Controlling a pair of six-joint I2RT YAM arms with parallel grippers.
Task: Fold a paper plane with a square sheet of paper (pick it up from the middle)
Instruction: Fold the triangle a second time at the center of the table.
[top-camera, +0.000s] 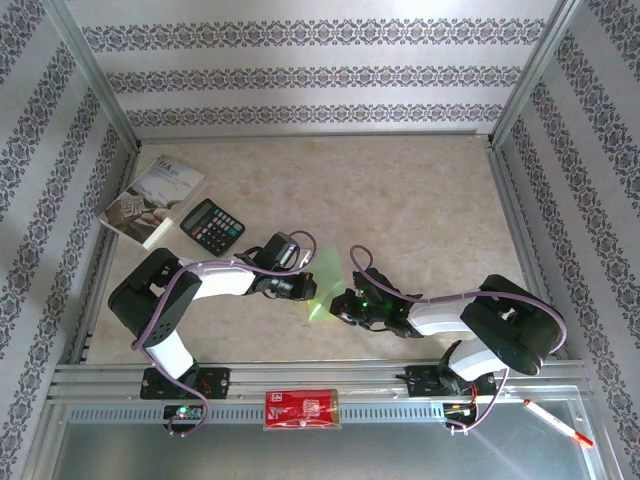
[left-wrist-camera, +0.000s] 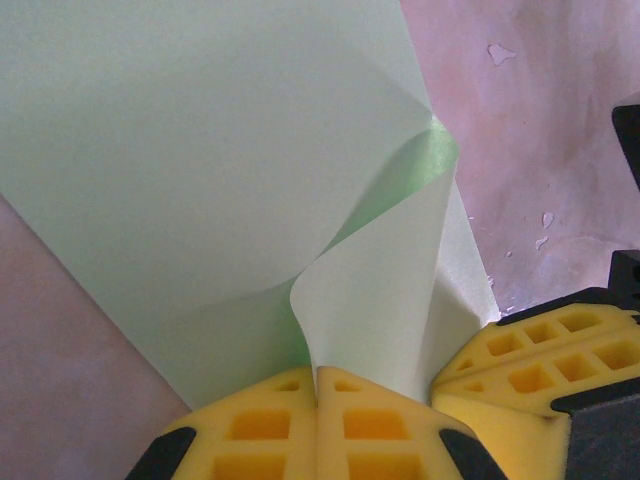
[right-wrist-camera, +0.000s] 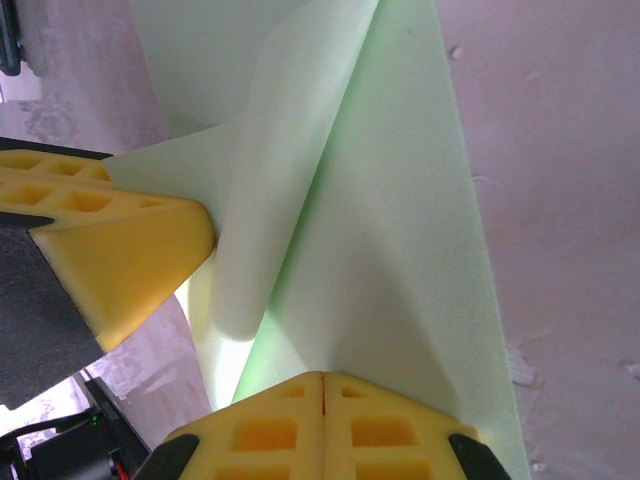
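Observation:
The square sheet of paper (top-camera: 326, 282), light green, lies between both arms at the table's middle. In the left wrist view the sheet of paper (left-wrist-camera: 200, 170) spreads wide, with a flap curling down into the seam of my left gripper (left-wrist-camera: 320, 378), whose yellow foam fingers are shut on it. In the right wrist view a creased fold of the paper (right-wrist-camera: 390, 250) runs down into my right gripper (right-wrist-camera: 322, 380), also shut on it. The two grippers sit close together: left gripper (top-camera: 298, 285), right gripper (top-camera: 346, 304).
A black calculator (top-camera: 212, 226) and a grey-white booklet (top-camera: 152, 202) lie at the back left. A red flat packet (top-camera: 301, 409) rests on the front rail, and a red-white pen (top-camera: 557, 421) at the front right. Metal frame rails border the table.

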